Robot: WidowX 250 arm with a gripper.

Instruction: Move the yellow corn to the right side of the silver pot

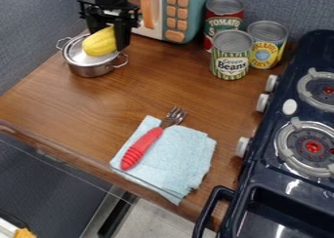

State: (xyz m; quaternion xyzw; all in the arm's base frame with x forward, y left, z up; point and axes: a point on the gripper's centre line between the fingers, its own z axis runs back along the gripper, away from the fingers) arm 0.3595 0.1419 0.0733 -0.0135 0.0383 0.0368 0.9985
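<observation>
At the upper left, my black gripper (108,38) is shut on the yellow corn (99,42), one finger at the corn's right end and the other partly hidden behind it. Directly below is the silver pot (91,70), a small two-handled pot at the back left of the wooden counter. The corn overlaps the pot's top in the camera view; whether they touch I cannot tell.
Behind and right of the gripper stands a teal and white toy microwave (186,10). Three cans (230,56) stand at the back. A red-handled fork (142,148) lies on a blue cloth (176,159). The dark stove (287,178) borders the right.
</observation>
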